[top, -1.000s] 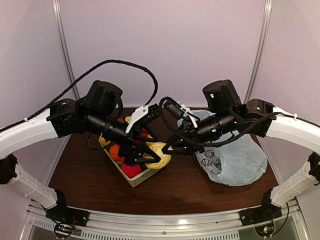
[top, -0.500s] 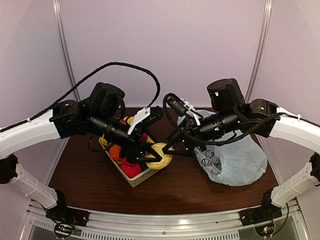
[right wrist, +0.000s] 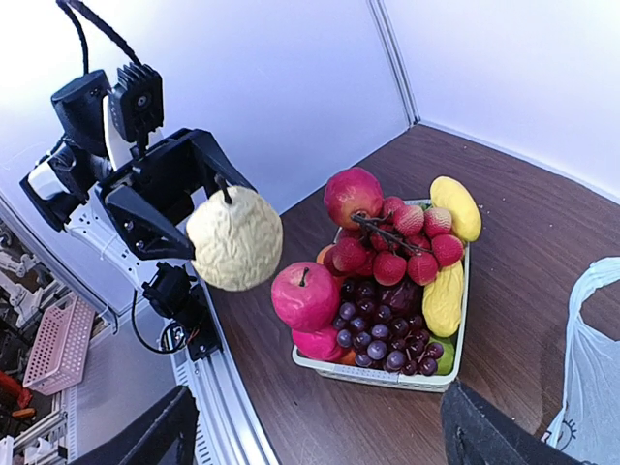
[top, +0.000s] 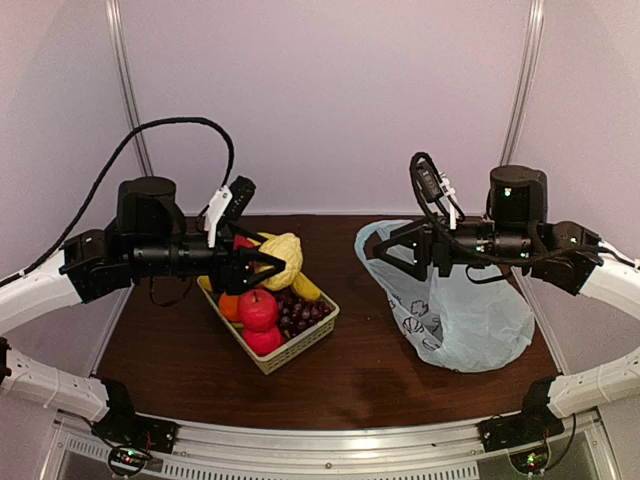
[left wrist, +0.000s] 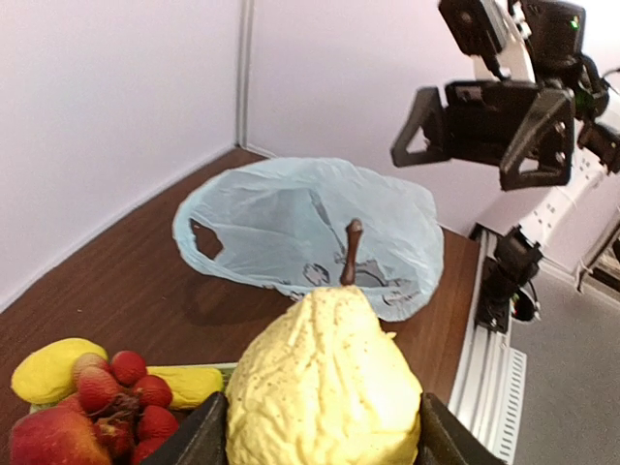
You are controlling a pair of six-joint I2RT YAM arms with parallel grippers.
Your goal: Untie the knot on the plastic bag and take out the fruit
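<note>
My left gripper [top: 268,262] is shut on a lumpy yellow pear-shaped fruit [top: 285,256] with a brown stem and holds it in the air over the basket [top: 322,333]. In the left wrist view the fruit [left wrist: 325,383] fills the space between my fingers [left wrist: 205,438]. The pale blue plastic bag [top: 470,312] lies slack on the table at the right, its mouth and handles loose; no knot shows. My right gripper [top: 400,255] is open and empty, above the bag's left edge. The right wrist view shows the held fruit [right wrist: 235,237] and a bag edge [right wrist: 593,368].
The white basket [right wrist: 380,373] holds red apples [right wrist: 306,295], lychees, dark grapes [right wrist: 387,334] and smooth yellow fruit [right wrist: 455,206]. Bare brown tabletop [top: 370,370] lies between basket and bag. Walls stand behind and at both sides; the rail runs along the near edge.
The two grippers were close together at the basket's right corner around the yellow fruit. The left has lifted the fruit up and left; the right has drawn back right, open, over the bag.
</note>
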